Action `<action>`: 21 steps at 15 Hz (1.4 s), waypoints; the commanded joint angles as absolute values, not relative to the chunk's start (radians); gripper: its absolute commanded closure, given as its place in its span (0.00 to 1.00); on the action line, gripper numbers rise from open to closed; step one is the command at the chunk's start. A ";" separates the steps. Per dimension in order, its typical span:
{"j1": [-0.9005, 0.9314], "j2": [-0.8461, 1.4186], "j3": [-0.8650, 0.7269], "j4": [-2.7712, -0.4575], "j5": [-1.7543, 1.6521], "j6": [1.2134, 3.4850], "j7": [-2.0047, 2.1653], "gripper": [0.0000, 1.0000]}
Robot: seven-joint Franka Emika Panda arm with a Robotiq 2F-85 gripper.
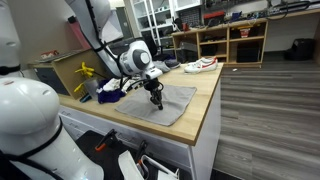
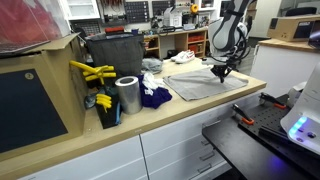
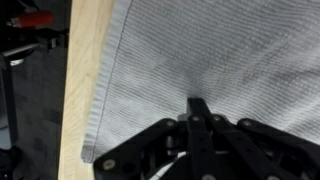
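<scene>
Closed tight at the end effector (image 3: 197,103), holding nothing, with grey woven rectangular cloth (image 3: 220,50) directly under the fingertips. Lies spread flat all around the end effector on light wooden counter (image 3: 85,80). Off to one side, past the cloth edge, crumpled dark blue fabric (image 1: 110,95).

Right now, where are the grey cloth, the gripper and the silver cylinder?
grey cloth (image 3: 230,50): wrist view, flat middle.
gripper (image 1: 156,102): in an exterior view, tip of the shut jaws.
silver cylinder (image 2: 128,96): in an exterior view, side wall.
</scene>
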State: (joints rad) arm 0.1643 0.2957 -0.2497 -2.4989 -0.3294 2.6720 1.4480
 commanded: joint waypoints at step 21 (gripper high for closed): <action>0.196 0.213 -0.257 -2.559 -0.478 2.621 1.546 0.60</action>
State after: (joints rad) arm 0.1685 0.2786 -0.2246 -2.5251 -0.3831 2.6300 1.4631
